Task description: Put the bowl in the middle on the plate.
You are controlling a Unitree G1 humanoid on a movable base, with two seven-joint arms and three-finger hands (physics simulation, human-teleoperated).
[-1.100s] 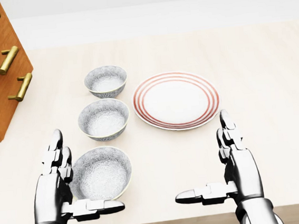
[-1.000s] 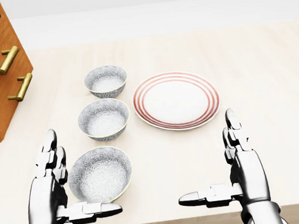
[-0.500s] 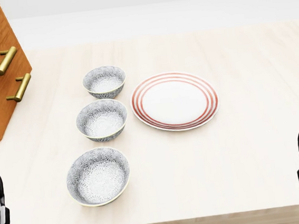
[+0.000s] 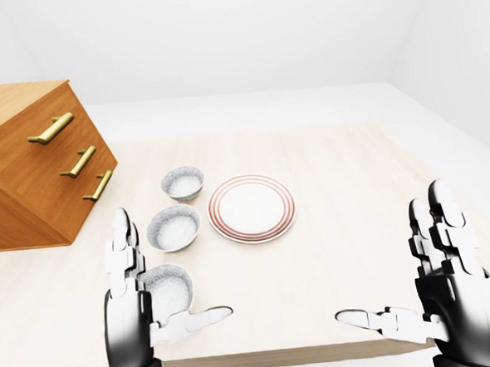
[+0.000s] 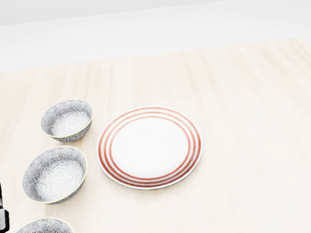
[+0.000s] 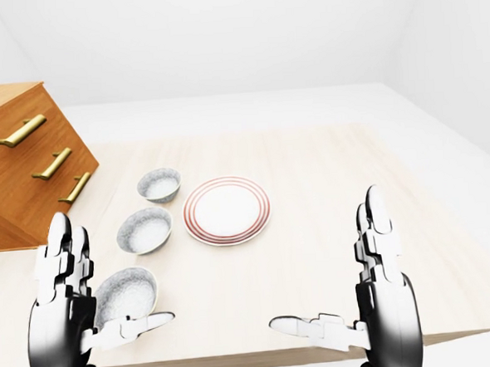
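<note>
The left robot hand (image 4: 129,307) is fully released: its fingers (image 4: 122,241) point straight up and the thumb sticks out sideways to the right. It grasps nothing. In the left-eye view it stands just on the left of the lower bowl (image 4: 168,288), and its thumb lies under that bowl's rim in the picture; I cannot tell if they touch. The right robot hand (image 4: 453,291) is released in the same way, with its thumb pointing to the left, and it holds nothing. It is well apart from all the dishes.

The middle bowl (image 5: 55,174) sits upright on the bench (image 4: 353,185), in a column between the lower bowl and the upper bowl (image 4: 183,183). It is just left of the plate (image 5: 149,147), close to its rim but apart from it. The plate, white with red rings, carries nothing.

A wooden drawer chest (image 4: 36,175) stands at the left of the bowls, near the bench's left side. In both eye views the lower edge of the bench runs under the two hands. Between the plate and the right robot hand only plain bench surface shows, and it continues to the right edge.
</note>
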